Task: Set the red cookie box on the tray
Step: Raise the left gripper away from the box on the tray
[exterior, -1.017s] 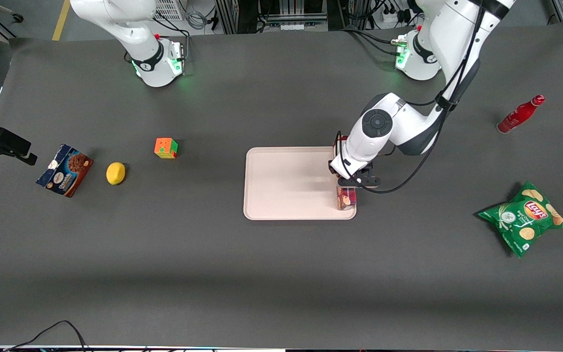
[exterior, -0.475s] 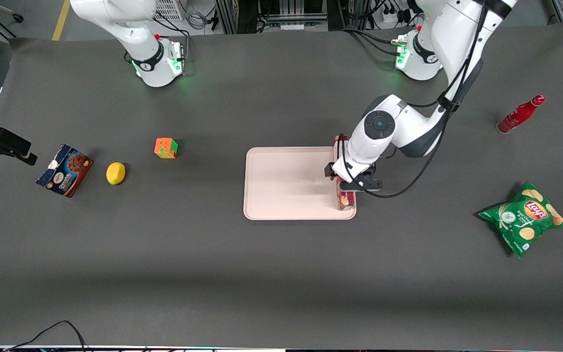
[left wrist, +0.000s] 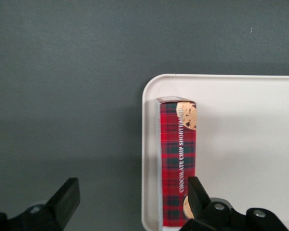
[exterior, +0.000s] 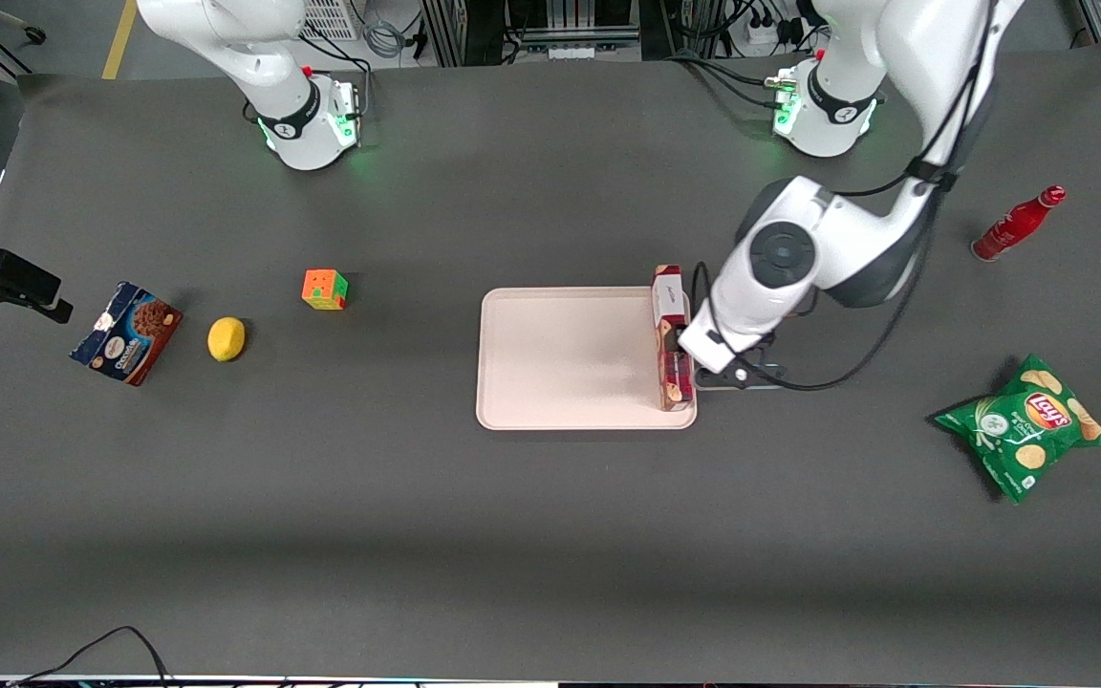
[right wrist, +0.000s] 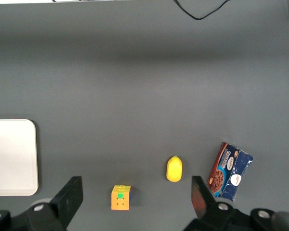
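Note:
The red cookie box (exterior: 672,339) (left wrist: 177,163), a long tartan carton, lies on the pale tray (exterior: 560,358) (left wrist: 245,134), along the rim at the working arm's end. Its white end points away from the front camera. My left gripper (exterior: 718,375) (left wrist: 132,185) hovers open above that rim of the tray. One fingertip (left wrist: 193,190) is over the box and the other fingertip (left wrist: 70,190) is over the bare mat. Nothing is held between them, and the box is free of the fingers.
A green chips bag (exterior: 1028,427) and a red bottle (exterior: 1017,225) lie toward the working arm's end. A Rubik's cube (exterior: 325,289), a lemon (exterior: 226,338) and a blue-and-brown cookie box (exterior: 127,332) lie toward the parked arm's end.
The arm has risen and shifted a little toward its own end of the table, uncovering most of the box. The box stays where it was on the tray.

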